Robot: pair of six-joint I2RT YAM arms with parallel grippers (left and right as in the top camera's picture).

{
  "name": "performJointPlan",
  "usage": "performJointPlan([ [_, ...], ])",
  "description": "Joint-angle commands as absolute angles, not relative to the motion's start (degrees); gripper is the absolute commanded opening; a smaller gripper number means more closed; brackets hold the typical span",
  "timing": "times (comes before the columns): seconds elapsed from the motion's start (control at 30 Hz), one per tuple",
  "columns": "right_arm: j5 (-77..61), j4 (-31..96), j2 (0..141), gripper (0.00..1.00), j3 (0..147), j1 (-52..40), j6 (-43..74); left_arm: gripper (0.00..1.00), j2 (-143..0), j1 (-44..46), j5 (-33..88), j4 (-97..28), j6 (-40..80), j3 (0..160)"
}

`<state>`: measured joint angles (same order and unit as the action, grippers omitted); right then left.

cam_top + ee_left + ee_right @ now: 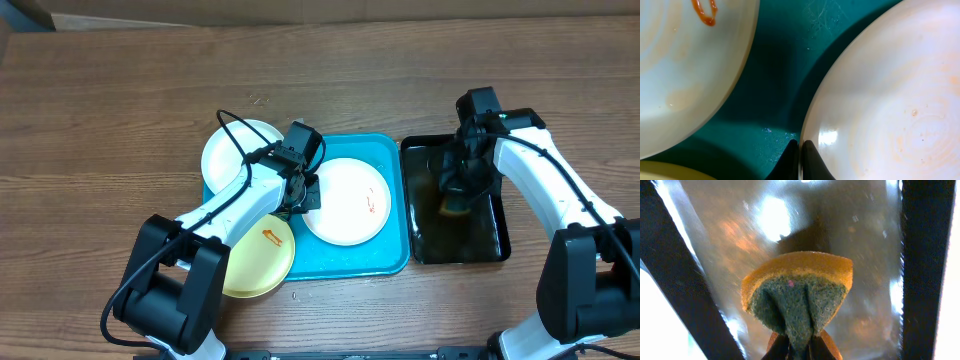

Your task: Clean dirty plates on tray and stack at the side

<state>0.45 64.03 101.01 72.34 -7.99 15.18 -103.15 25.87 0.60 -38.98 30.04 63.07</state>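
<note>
The turquoise tray (390, 255) holds a white plate (345, 200) with a red smear. My left gripper (303, 197) is at that plate's left rim. In the left wrist view the gripper (800, 150) is shut with the rim of the white plate (890, 100) pinched between the jaws, over the tray floor (775, 75). A pale plate (685, 75) with a red-orange smear lies to the upper left. A second white plate (240, 150) sits at the tray's upper left corner. A pale yellow plate (258, 258) with an orange smear lies at the lower left.
A black glossy tray (490, 245) stands right of the blue one. My right gripper (455, 195) hangs over it, shut on an orange sponge (797, 285) with a green scouring side. Bare wooden table lies all around.
</note>
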Motion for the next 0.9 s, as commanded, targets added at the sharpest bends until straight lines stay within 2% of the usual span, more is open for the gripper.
performJointPlan([
  [0.0,3.8,64.8,100.9,0.04,73.6,-8.3,18.5,0.04,-101.9,25.8,-0.7,-39.0,30.2,63.9],
  [0.1,2.9,64.9,100.9,0.04,73.8,-8.6,15.9,0.04,-101.9,25.8,-1.2,-39.0,31.2,63.9],
  [0.43,2.1,67.3,100.9,0.04,78.3,-8.6,17.6,0.04,-101.9,24.2,-1.0,-40.1,39.0,63.9],
  [0.47,2.1,67.5,100.9,0.04,78.6,-8.6,17.6,0.07,-101.9,24.0,-0.4,-40.1,39.0,63.9],
  [0.53,2.1,67.4,100.9,0.04,78.6,-8.6,17.6,0.28,-101.9,23.9,-0.4,-40.1,39.0,63.9],
  [0.57,2.0,67.5,100.9,0.04,78.6,-8.6,17.3,0.28,-101.9,23.9,-0.5,-40.1,38.9,63.9],
  [0.6,1.8,67.4,100.9,0.04,78.6,-8.6,16.7,0.22,-101.9,23.9,-0.4,-40.1,38.9,63.9],
  [0.63,1.4,67.4,100.9,0.04,78.7,-8.7,16.1,0.07,-101.9,23.9,-0.4,-40.1,39.0,63.9],
  [0.67,1.3,67.7,100.9,0.04,78.8,-8.8,16.2,0.04,-101.9,23.9,-0.4,-40.1,39.0,63.9],
  [0.87,1.4,70.8,100.9,0.04,82.7,-11.4,16.3,0.04,-101.9,23.9,-0.4,-40.0,39.0,63.9],
])
